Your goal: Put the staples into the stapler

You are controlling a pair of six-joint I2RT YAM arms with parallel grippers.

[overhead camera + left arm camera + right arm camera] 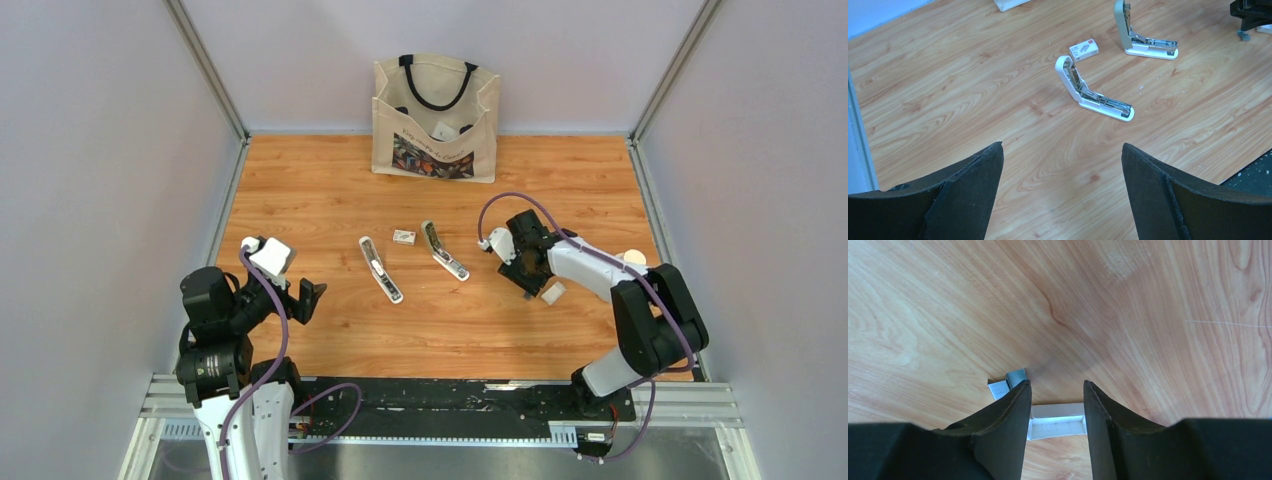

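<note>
Since the staples lie just outside the half-open right claw, at frame lower left, its empty jaws must shift that way.

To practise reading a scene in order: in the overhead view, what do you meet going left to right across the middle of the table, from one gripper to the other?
left gripper → white stapler → small staple box → grey-green stapler → right gripper
</note>
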